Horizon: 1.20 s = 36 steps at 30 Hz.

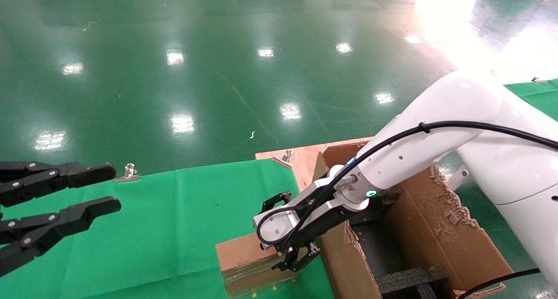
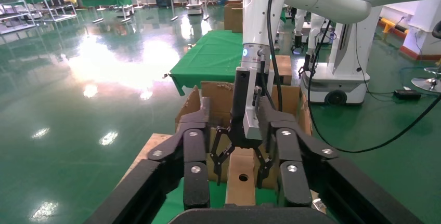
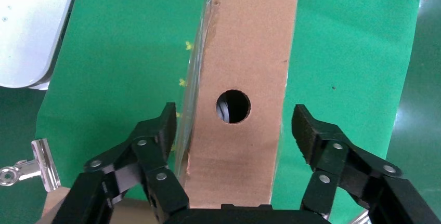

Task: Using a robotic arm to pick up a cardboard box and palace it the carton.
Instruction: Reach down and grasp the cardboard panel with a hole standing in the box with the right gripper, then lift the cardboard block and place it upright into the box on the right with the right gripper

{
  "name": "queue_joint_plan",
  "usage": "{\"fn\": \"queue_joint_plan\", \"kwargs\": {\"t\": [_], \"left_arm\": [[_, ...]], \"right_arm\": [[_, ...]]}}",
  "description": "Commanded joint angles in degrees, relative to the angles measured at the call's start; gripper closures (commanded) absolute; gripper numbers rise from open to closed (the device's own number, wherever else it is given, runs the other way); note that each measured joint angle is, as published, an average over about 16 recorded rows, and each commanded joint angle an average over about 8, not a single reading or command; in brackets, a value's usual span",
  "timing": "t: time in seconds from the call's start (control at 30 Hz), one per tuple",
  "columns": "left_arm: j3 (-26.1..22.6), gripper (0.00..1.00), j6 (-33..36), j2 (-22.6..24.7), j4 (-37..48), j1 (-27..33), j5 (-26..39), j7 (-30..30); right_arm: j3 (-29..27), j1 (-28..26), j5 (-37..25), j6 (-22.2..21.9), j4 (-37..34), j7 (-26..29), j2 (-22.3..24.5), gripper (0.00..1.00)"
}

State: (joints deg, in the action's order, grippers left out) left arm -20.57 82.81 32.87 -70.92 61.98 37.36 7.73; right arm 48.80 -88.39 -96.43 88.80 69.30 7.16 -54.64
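Note:
The small brown cardboard box (image 1: 244, 262) lies on the green cloth beside the carton, its round hole (image 3: 233, 106) facing up. The white robotic arm (image 1: 436, 129) with the green ring light (image 1: 371, 193) reaches down over it. My right gripper (image 1: 279, 242) is open and straddles the box, one finger on each long side (image 3: 158, 130); in the right wrist view (image 3: 234, 128) the box (image 3: 244, 52) runs between the jaws. The left wrist view shows the same straddle (image 2: 242, 154). The large carton (image 1: 440, 229) with ragged flaps stands at the right. My left gripper (image 1: 111, 188) is slightly open and empty at the far left.
A green cloth (image 1: 174, 229) covers the table, held by metal clips (image 1: 128, 172) (image 1: 285, 156). A wooden board (image 1: 301, 161) lies under the carton. Black foam inserts (image 1: 409, 279) sit inside the carton. Glossy green floor lies beyond the table.

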Motion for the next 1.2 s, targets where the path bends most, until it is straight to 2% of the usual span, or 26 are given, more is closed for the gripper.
{"fn": "queue_joint_plan", "kwargs": {"t": [0.03, 0.73, 1.0, 1.2], "left_arm": [[0.0, 0.00, 0.0, 0.0, 0.0, 0.0, 0.0, 0.0], [0.0, 0.00, 0.0, 0.0, 0.0, 0.0, 0.0, 0.0], [0.0, 0.00, 0.0, 0.0, 0.0, 0.0, 0.0, 0.0], [0.0, 0.00, 0.0, 0.0, 0.0, 0.0, 0.0, 0.0]], "right_arm": [[0.0, 0.0, 0.0, 0.0, 0.0, 0.0, 0.0, 1.00], [-0.6, -1.1, 1.1, 0.2, -0.9, -0.2, 0.5, 1.00], [-1.1, -9.1, 5.5, 1.9, -6.1, -4.1, 2.3, 1.00], [2.3, -18.4, 9.7, 2.6, -11.1, -9.0, 4.8, 1.00]]}}
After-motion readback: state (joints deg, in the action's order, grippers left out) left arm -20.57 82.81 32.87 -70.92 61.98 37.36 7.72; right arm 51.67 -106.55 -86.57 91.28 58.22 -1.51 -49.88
